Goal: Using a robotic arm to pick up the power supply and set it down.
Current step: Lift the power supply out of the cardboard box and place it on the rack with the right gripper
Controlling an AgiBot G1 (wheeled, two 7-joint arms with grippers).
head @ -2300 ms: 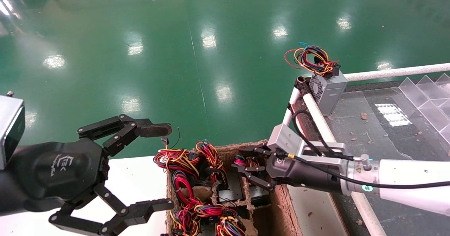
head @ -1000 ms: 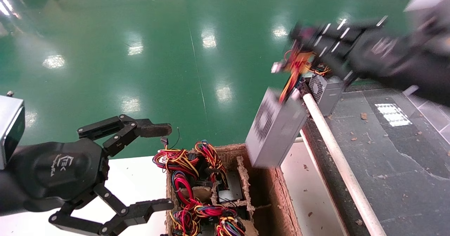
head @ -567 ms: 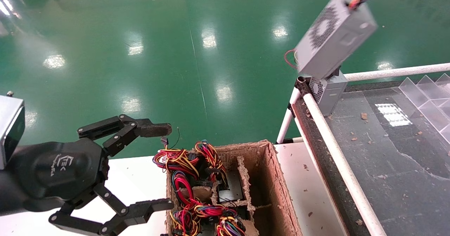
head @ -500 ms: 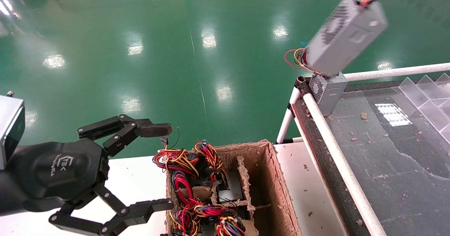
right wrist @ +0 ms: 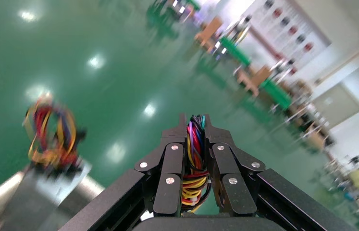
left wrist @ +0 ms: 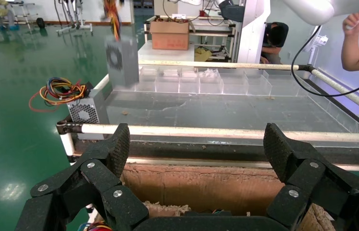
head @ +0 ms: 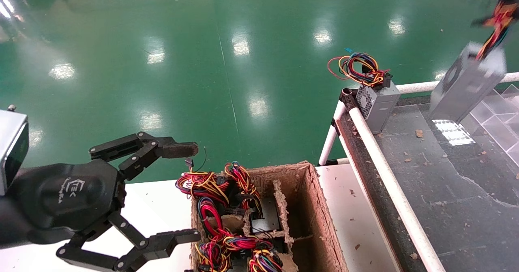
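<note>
Swinging the supply [head: 466, 86] by its wires [right wrist: 194, 159], pinched in my right gripper [right wrist: 194, 126], I've carried it from the box [head: 320, 207] over the table [head: 446, 174]; left gripper [head: 178, 191] spread, idle.

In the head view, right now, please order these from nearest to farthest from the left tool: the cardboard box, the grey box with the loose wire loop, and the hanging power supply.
From the left tool, open at the lower left:
1. cardboard box, just beside its fingertips, at bottom centre.
2. grey box with the loose wire loop, standing at the table's corner, upper right.
3. power supply, hanging by its wires at the far right edge.
</note>
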